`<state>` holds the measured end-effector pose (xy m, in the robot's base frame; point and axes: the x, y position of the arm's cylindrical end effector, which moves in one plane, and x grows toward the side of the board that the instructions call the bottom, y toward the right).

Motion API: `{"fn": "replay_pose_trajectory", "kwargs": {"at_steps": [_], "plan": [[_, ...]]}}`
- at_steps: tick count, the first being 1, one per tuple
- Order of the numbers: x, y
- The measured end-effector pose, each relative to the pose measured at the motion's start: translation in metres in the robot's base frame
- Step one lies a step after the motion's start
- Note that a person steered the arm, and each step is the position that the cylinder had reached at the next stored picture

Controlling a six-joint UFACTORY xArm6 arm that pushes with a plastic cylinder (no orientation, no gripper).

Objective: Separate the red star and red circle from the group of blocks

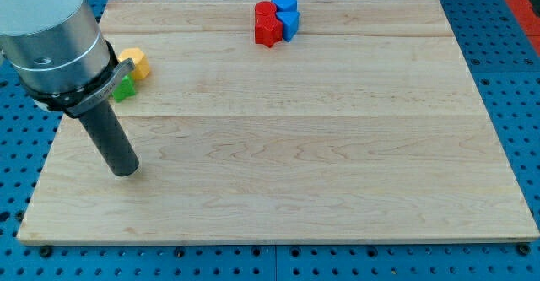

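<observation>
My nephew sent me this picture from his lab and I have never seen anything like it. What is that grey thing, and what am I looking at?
The grey cylinder at the view's left is the end of a robot arm. It has no claw; it ends in a dark rod, and my tip slides on the wooden board to push blocks. Nothing is held. One camera looks down at the board from the near edge. At the view's top sit a red star and a red circle, touching two blue blocks. Beside the arm lie a yellow block and a green block, partly hidden. The tip is far from the red ones.
</observation>
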<state>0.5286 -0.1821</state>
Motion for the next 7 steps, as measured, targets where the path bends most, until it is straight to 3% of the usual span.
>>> {"fn": "replay_pose_trajectory", "kwargs": {"at_steps": [2, 5, 7], "plan": [[0.017, -0.002], [0.036, -0.102], [0.036, -0.114]]}}
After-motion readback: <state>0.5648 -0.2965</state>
